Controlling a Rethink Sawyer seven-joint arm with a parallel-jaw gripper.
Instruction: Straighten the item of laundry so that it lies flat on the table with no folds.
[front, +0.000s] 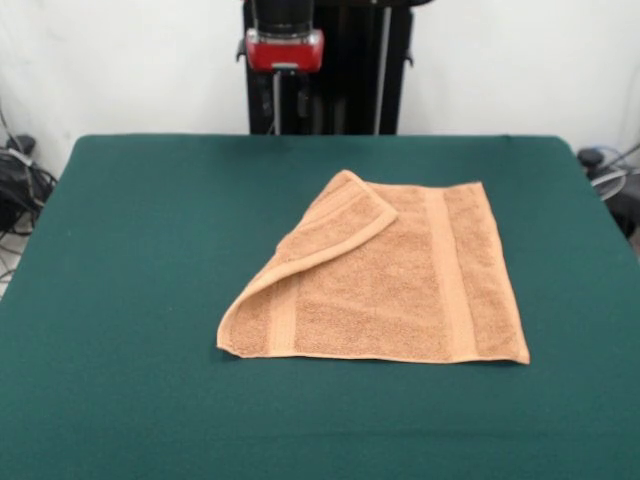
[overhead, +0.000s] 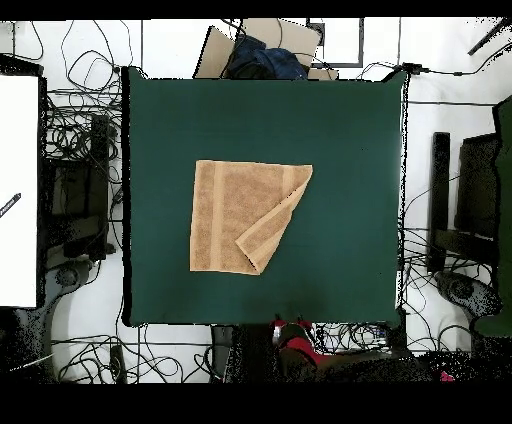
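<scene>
The item of laundry (front: 400, 285) is an orange-tan towel lying a little right of the middle of the green table (front: 150, 260). Its far left corner is folded over onto the towel as a triangular flap (front: 335, 225); the rest lies flat, with a woven band near each side. From overhead the towel (overhead: 235, 210) shows the same flap (overhead: 272, 232) at its lower right, on the table (overhead: 350, 150). The gripper (front: 285, 75) hangs drawn back above the table's far edge, well clear of the towel and holding nothing I can see. In the overhead view the arm's red and black parts (overhead: 292, 342) show, at the lower table edge.
Tangled cables (overhead: 80, 130) and black equipment (overhead: 440, 200) lie on the floor along both sides of the table. A cardboard box with a dark bundle (overhead: 262, 55) sits beyond one edge. Wide green cloth surrounds the towel on every side.
</scene>
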